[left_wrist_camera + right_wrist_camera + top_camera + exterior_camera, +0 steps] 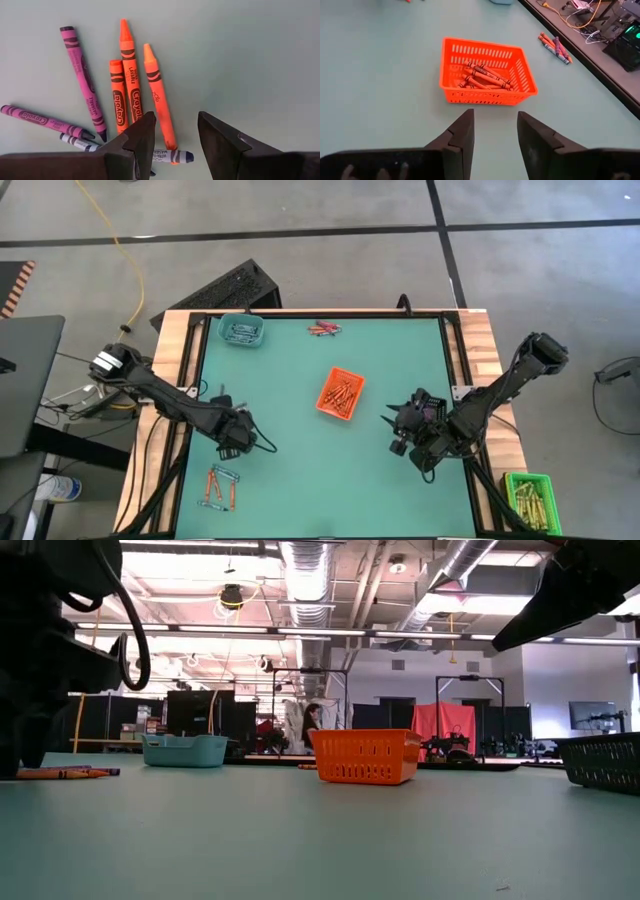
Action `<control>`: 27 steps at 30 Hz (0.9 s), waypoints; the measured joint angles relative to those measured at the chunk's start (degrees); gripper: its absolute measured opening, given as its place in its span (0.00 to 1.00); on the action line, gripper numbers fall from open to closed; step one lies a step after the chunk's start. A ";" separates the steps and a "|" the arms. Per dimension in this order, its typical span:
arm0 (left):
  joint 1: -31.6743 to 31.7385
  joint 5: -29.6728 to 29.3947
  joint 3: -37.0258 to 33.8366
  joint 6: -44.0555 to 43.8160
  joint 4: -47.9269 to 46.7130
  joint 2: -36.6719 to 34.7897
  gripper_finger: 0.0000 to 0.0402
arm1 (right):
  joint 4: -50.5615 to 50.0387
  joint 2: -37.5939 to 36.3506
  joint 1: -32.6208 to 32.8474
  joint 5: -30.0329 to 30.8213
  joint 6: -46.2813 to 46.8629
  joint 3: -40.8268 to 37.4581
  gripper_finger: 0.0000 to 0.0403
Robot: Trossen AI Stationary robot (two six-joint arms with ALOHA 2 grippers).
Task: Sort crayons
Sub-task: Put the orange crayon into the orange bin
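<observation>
A loose pile of crayons [220, 488] lies flat on the green mat near the front left: three orange-red [131, 75], two purple-pink [82, 80] and blue-grey ones [170, 156]. My left gripper [175, 122] points down over the pile's far edge, open, its fingertips either side of one orange crayon [159, 100] without touching it; in the high view it [238, 435] hangs just beyond the pile. My right gripper [495, 120] waits open at mid-right [405, 430], facing the orange tray [487, 70]. That tray holds several orange-red crayons [482, 75].
A teal tray [242, 330] stands at the far left. A few more crayons [324, 329] lie at the far edge. A green tray [530, 498] of yellow-olive sticks sits off the mat at the front right. Bare mat lies between the arms.
</observation>
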 joint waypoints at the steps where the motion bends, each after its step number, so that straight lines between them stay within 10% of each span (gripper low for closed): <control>1: 0.00 0.11 0.00 0.02 0.27 0.00 0.35 | 0.02 0.00 0.00 0.00 0.00 0.00 0.35; 27: 3.56 7.98 -1.42 3.19 8.32 -4.91 0.35 | -0.04 0.02 0.37 -0.08 -0.17 -0.02 0.35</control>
